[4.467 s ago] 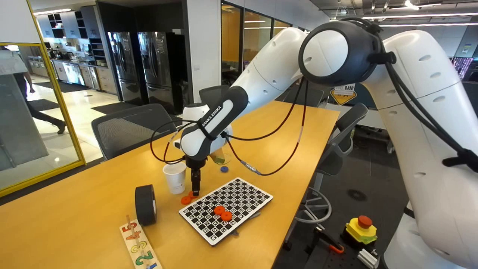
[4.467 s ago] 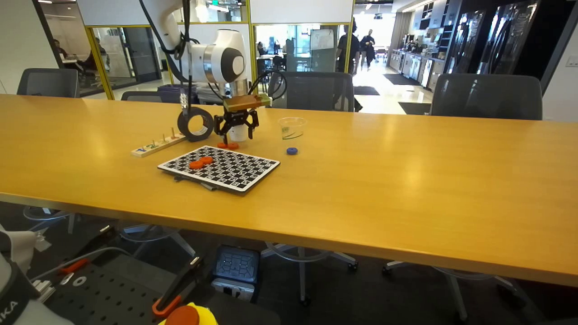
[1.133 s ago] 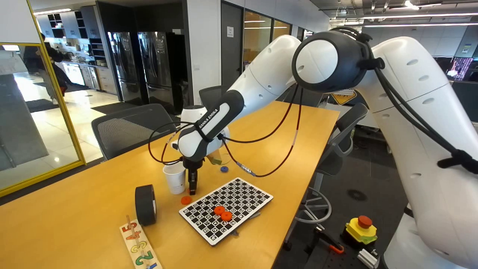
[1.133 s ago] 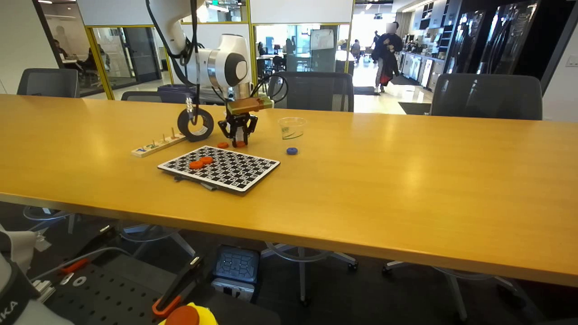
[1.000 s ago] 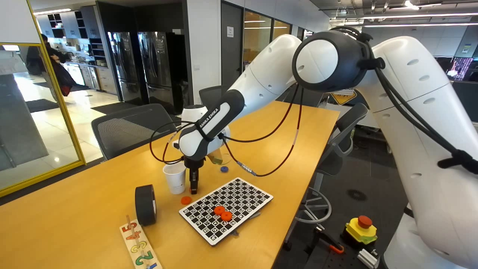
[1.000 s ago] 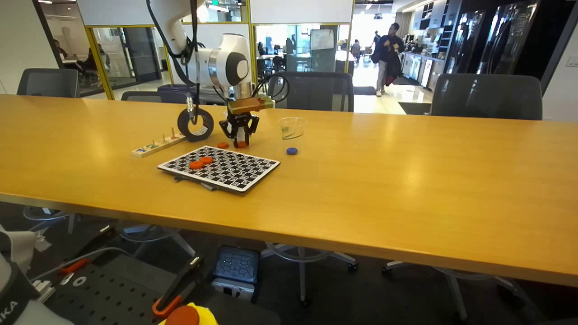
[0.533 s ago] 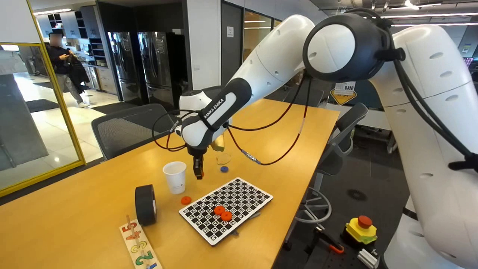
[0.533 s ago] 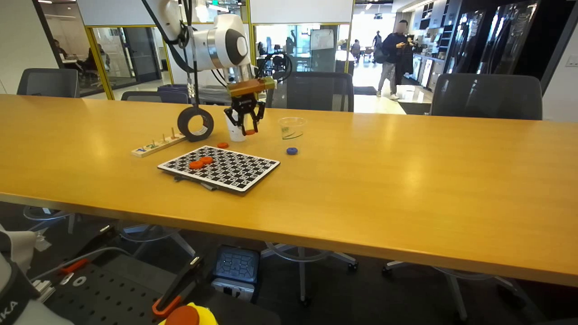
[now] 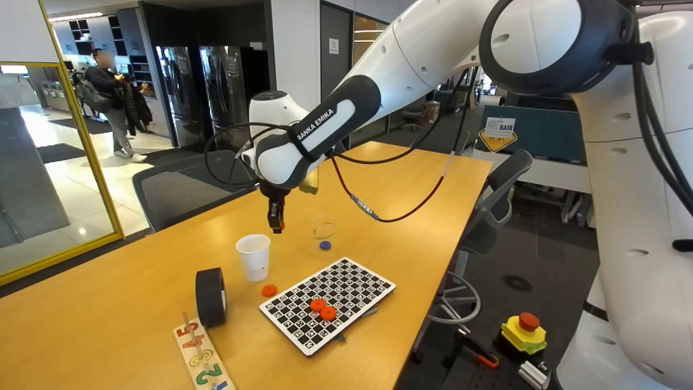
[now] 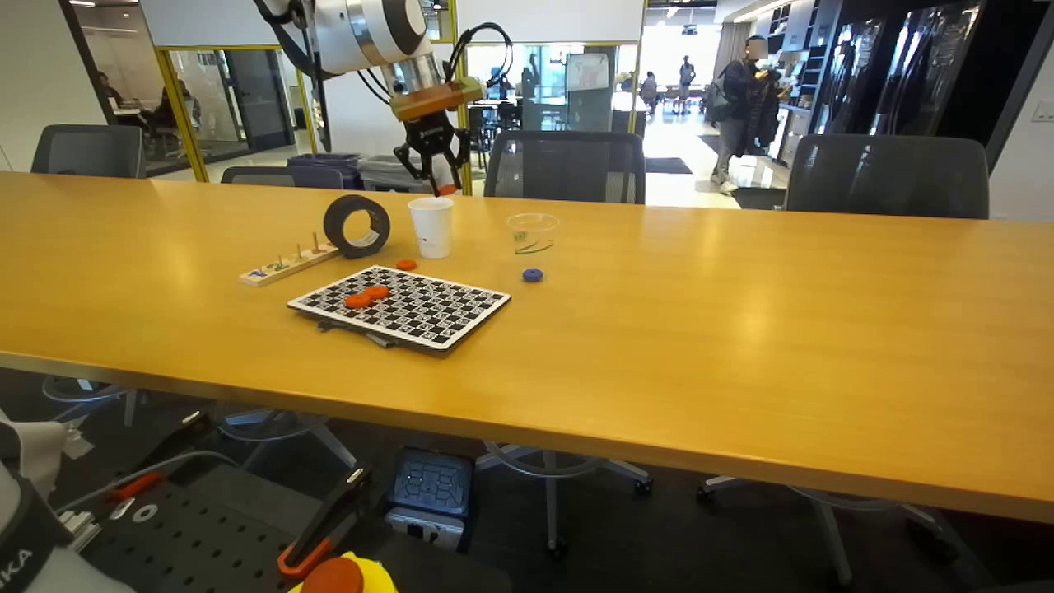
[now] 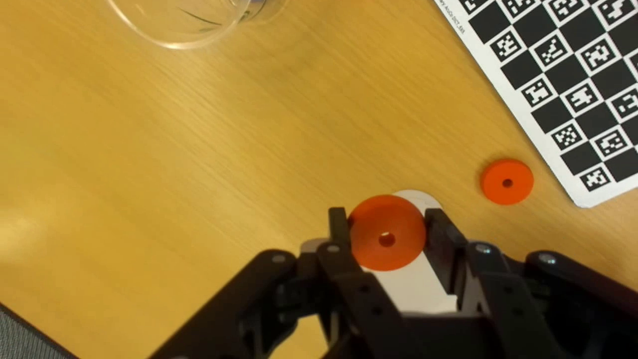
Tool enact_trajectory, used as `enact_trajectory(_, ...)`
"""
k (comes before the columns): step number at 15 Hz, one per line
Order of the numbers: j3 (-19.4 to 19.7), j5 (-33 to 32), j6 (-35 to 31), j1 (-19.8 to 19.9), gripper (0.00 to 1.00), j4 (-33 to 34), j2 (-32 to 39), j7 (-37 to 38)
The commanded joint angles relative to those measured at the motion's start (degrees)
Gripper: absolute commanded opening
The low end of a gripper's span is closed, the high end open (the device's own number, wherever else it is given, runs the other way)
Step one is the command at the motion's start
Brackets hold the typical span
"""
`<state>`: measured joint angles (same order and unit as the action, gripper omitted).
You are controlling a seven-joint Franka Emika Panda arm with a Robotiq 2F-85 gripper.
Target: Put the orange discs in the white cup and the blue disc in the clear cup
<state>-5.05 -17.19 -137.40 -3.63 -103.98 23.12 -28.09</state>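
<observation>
We see claw (image 11: 385,222) clamped on orange disc (image 11: 388,225), higher than white cup (image 9: 254,261) (whether squarely over, cannot tell). Second orange disc (image 9: 269,290) on counter (image 9: 135,300) near cup; two more discs (image 9: 328,313) on ArUco marker board (image 9: 357,281); blue disc (image 10: 533,275) beside clear cup (image 10: 533,235).

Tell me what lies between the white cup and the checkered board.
One orange disc lies flat there, apart from both the white cup and the checkered board; the wrist view shows this clearly.
</observation>
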Motion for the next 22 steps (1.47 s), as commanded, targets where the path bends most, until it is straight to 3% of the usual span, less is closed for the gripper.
enact_trajectory(1,-2.17,3.55,-0.19,1.19,0.21,-1.07,-2.27,-2.18)
enact_trajectory(9,-5.55,12.14,-1.25,3.16,0.21,1.28,0.65,-10.40)
enact_trajectory(22,-5.68,13.96,1.17,3.69,0.20,10.99,8.70,-16.41)
